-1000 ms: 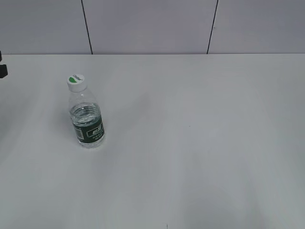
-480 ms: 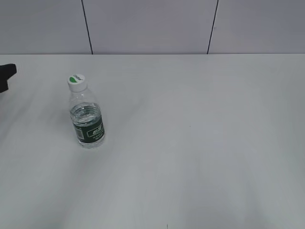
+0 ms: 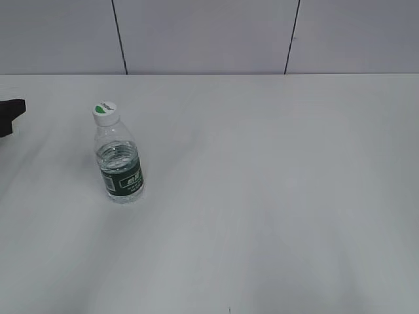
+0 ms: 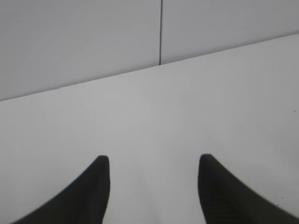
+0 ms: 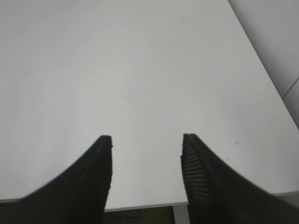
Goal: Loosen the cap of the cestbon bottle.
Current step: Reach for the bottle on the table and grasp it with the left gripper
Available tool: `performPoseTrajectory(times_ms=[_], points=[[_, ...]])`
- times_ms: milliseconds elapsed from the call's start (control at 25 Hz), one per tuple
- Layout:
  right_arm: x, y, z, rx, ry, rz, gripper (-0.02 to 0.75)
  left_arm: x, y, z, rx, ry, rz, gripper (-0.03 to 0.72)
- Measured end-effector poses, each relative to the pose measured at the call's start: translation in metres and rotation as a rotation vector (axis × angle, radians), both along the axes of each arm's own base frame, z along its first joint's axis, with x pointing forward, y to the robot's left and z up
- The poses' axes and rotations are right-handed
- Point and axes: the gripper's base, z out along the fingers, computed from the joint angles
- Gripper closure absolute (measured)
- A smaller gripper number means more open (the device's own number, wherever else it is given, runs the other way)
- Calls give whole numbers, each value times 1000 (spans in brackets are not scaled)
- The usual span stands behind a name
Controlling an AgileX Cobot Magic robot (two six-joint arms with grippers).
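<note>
— Since a moment ago the left pincer (image 3: 10, 116) has pushed further in from the left edge of the exterior view; bottle and cap have not shifted.

— Where's the cestbon bottle (image 3: 120, 165) from it?

— To its right and nearer the camera, apart from it, upright on the tabletop (image 3: 275, 196), the cap (image 3: 104, 113) on.

— Left pincer's state?

— In its wrist view, fingers (image 4: 91, 191) are spread wide with only bare tabletop between.

— The right pincer (image 5: 146, 140)?

— Likewise agape and empty, hanging over the tabletop's near edge.
</note>
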Motion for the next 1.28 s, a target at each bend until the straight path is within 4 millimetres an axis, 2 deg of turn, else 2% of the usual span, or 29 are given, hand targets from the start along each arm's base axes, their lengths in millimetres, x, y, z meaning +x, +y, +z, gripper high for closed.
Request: performPoseTrajectory(times_ms=[160,360,480,600,1000,1280], points=[[0,0,0,0,0,0,365,-4,-1,2,41,-8,-156,305],[0,0,0,0,0,0,365,7,-1,2,-75,-38,-404,305],[0,0,0,-1,0,-1,365,21,4,-12,-120,52,-500,305],[0,0,0,-1,0,-1,365,29,1,-23,-94,128,-602,305],[0,0,0,-1,0,-1,365,26,-29,-47,-58,225,-798,305],[0,0,0,-1,0,-1,365,26,-31,-48,-56,229,-808,305]])
